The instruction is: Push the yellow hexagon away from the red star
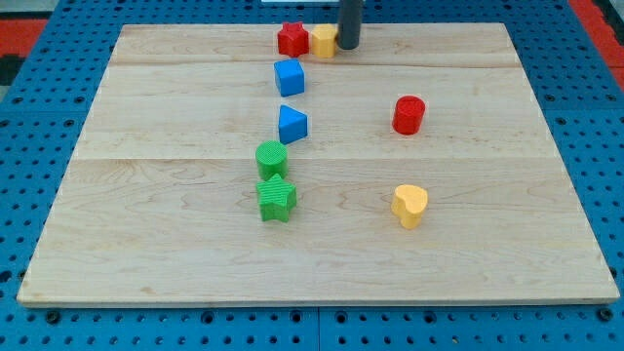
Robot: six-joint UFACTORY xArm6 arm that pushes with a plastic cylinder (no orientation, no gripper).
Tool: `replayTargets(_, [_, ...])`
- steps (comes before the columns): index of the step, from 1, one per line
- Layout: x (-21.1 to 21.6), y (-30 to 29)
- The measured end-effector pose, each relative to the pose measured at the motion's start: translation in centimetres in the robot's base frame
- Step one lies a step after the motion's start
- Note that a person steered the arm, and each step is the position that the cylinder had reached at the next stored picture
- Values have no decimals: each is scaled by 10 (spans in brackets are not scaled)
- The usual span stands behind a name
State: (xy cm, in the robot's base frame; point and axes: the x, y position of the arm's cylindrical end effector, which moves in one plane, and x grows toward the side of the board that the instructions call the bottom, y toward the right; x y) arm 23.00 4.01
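My tip [347, 46] touching yellow hexagon [323, 41] on its view-right side; red star [292, 39] pressed against far side. No gripper here, just rod. Wrong flank: shoving would drive hexagon into star.

We find no legible text, label, brand, number or sign on any surface: the wooden table [195, 253], the coloured blocks and the blue perforated base [29, 97] around the table all appear unmarked.

Dark rod upright, entering from view's top edge, my tip [348, 46] down at board level.
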Motion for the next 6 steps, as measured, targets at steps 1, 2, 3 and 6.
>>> replayTargets(1, [-8, 1])
replayTargets(2, [-20, 24])
replayTargets(3, [-20, -17])
replayTargets(6, [45, -113])
